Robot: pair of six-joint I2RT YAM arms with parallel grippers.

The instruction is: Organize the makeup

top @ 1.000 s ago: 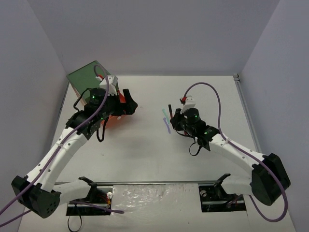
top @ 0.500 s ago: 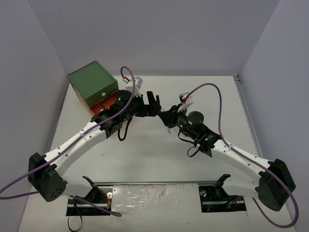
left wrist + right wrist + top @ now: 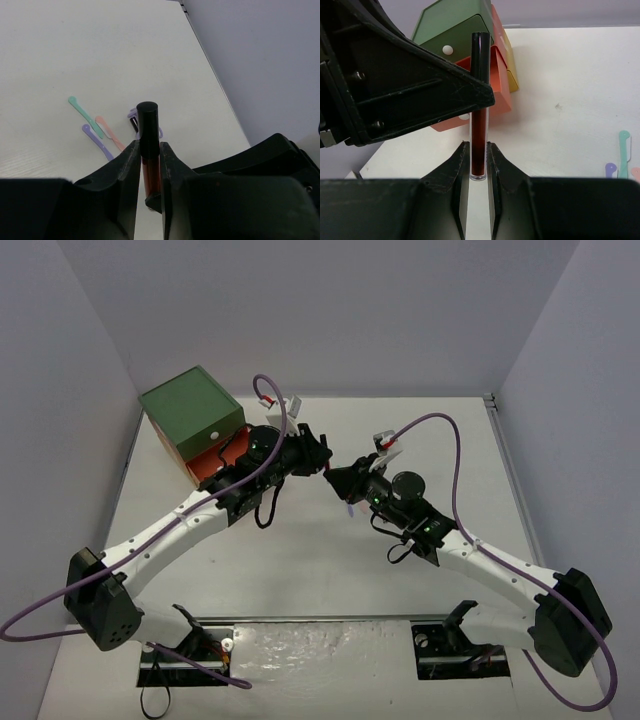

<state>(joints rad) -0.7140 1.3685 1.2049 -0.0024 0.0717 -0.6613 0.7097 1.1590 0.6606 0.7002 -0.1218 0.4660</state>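
Note:
A thin dark-red makeup stick (image 3: pixel 148 130) with a black cap is held above the table between both grippers. In the left wrist view my left gripper (image 3: pixel 149 147) is shut on its upper part, just below the cap. My right gripper (image 3: pixel 477 150) is shut on the clear lower end of the stick (image 3: pixel 480 100). From above, the left gripper (image 3: pixel 320 462) and right gripper (image 3: pixel 340 480) meet tip to tip near the table's middle. Teal (image 3: pixel 85 112), orange (image 3: pixel 110 132) and purple (image 3: pixel 97 142) thin tools lie together on the table below.
The green-topped drawer box (image 3: pixel 190 415) stands at the back left with an orange drawer (image 3: pixel 215 465) pulled open. The box (image 3: pixel 455 25) shows behind the stick in the right wrist view. Grey walls close in the table on three sides.
My left arm swung from the drawer box to the table's middle and closed its jaws on the stick. My right gripper carried the stick a little left to meet it.

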